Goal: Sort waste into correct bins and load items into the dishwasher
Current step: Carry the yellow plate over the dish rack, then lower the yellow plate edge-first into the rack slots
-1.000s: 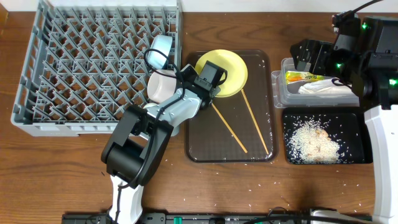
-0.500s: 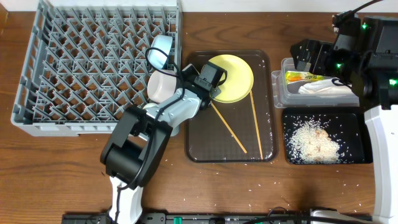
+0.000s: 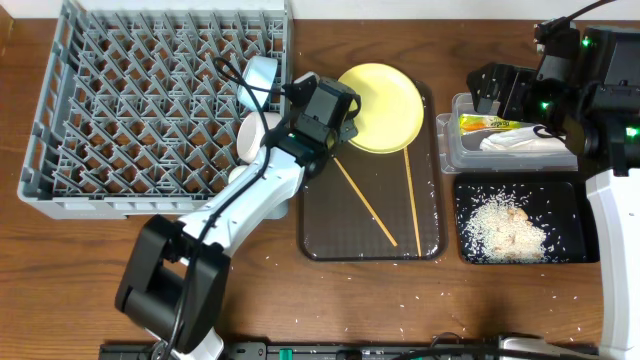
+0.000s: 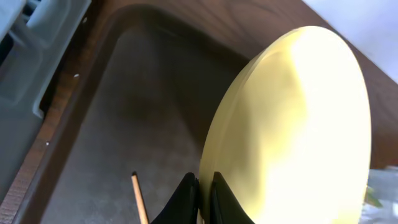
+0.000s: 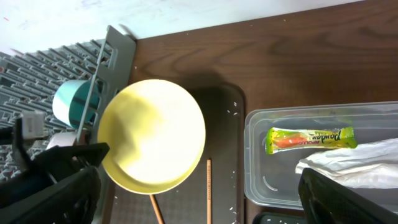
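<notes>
My left gripper point(image 3: 335, 112) is shut on the near-left rim of the yellow plate point(image 3: 385, 95), which hangs tilted over the back of the brown tray point(image 3: 370, 240). In the left wrist view both fingers of that gripper point(image 4: 205, 199) pinch the rim of the plate point(image 4: 292, 118). The grey dishwasher rack point(image 3: 60, 205) holds a white bowl point(image 3: 258, 135) and a light-blue bowl point(image 3: 262, 75) at its right edge. My right gripper point(image 3: 500, 90) hangs open above the clear bin point(image 3: 445, 140), which holds the sachet point(image 3: 490, 124) and napkin point(image 3: 520, 142). Rice point(image 3: 505, 230) lies in the black bin point(image 3: 570, 215).
Two wooden chopsticks point(image 3: 365, 200) lie on the brown tray. Loose rice grains are scattered over the tray and the wooden table near its front edge. The rack's wall stands just left of the lifted plate. The right wrist view shows the plate point(image 5: 155, 134) beside the rack.
My left gripper has lifted the yellow plate off the tray, with the arm stretched out. The right arm has stayed put.
</notes>
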`<control>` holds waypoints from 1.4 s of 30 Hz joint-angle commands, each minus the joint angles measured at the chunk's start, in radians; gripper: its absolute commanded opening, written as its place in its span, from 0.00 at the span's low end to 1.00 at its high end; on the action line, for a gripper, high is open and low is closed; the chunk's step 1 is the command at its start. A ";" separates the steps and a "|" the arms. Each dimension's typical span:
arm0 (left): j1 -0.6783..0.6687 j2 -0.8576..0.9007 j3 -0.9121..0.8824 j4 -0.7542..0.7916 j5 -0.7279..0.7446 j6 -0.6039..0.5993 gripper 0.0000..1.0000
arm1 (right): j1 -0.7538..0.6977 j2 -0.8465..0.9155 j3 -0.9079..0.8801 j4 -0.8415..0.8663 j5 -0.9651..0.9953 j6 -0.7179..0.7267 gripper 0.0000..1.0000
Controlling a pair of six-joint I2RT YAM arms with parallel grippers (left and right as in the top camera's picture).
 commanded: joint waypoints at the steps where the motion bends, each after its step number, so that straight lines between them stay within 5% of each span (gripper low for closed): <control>1: 0.011 -0.060 -0.004 -0.002 0.023 0.065 0.08 | 0.004 0.002 0.003 0.000 0.002 -0.003 0.99; 17: 0.289 -0.342 -0.004 -0.106 0.030 0.283 0.07 | 0.004 0.002 0.003 0.000 0.002 -0.003 0.99; 42: 0.737 -0.352 -0.011 -0.201 0.074 0.797 0.07 | 0.004 0.002 0.003 0.000 0.002 -0.003 0.99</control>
